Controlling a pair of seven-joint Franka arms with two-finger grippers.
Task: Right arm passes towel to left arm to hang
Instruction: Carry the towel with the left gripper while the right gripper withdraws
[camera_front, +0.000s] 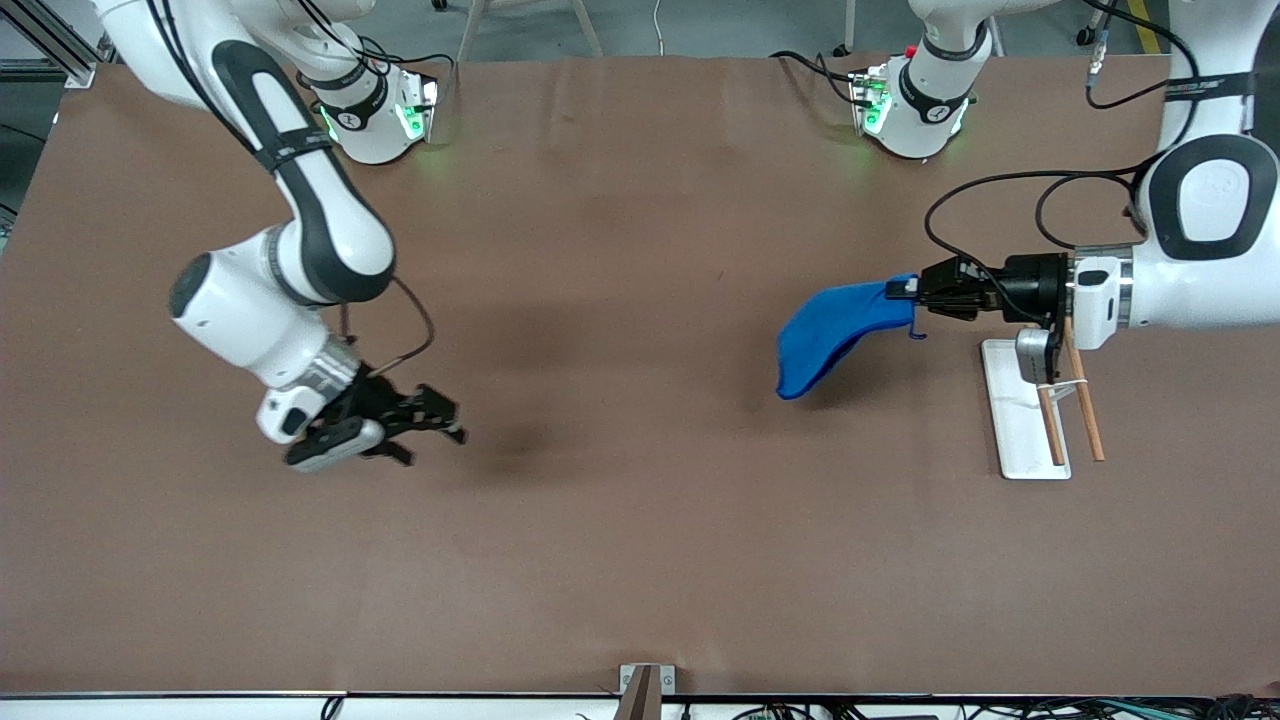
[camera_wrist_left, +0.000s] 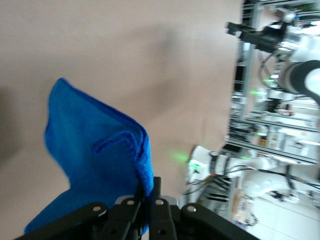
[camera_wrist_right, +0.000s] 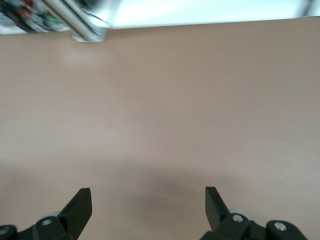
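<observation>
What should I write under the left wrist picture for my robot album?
The left gripper, shut on the blue towel, holds it above the brown table.

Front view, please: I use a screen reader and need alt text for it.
The left hand holds the blue towel by one edge in the air, the cloth drooping over the brown table beside a white rack with wooden rods. The right hand hangs open and empty over its own end of the table.
</observation>
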